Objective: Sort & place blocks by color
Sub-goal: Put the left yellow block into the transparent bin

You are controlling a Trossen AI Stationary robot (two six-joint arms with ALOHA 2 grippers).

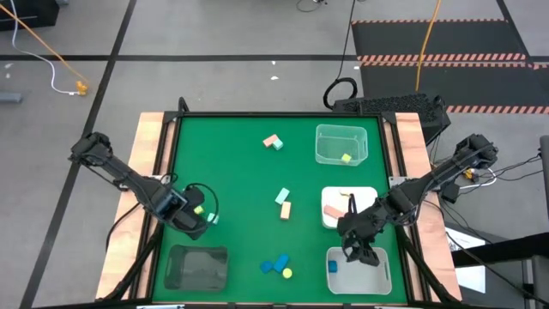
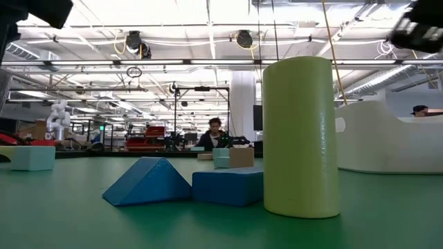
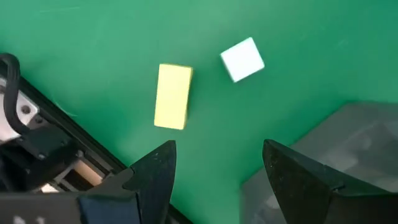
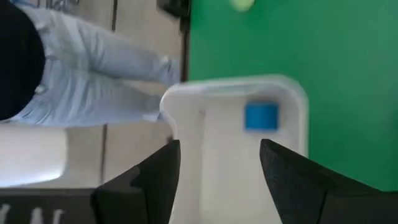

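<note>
Blue block (image 1: 333, 267) in white tray (image 1: 388, 276), right tool (image 1: 361, 256) above

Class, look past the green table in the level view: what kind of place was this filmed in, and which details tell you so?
Probably a large robotics lab or workshop hall. The low view shows an open ceiling with ducts and strip lights, benches crowded with equipment, and a person seated at a workstation. The high view adds cables trailing across a bare floor.

Four trays sit on the table: one clear (image 1: 340, 143), two white (image 1: 336, 206) (image 1: 358, 273), one dark (image 1: 196, 266); blocks counted: three blue pieces (image 1: 274, 264), three yellow, two mint, about three salmon; arms: two.
</note>
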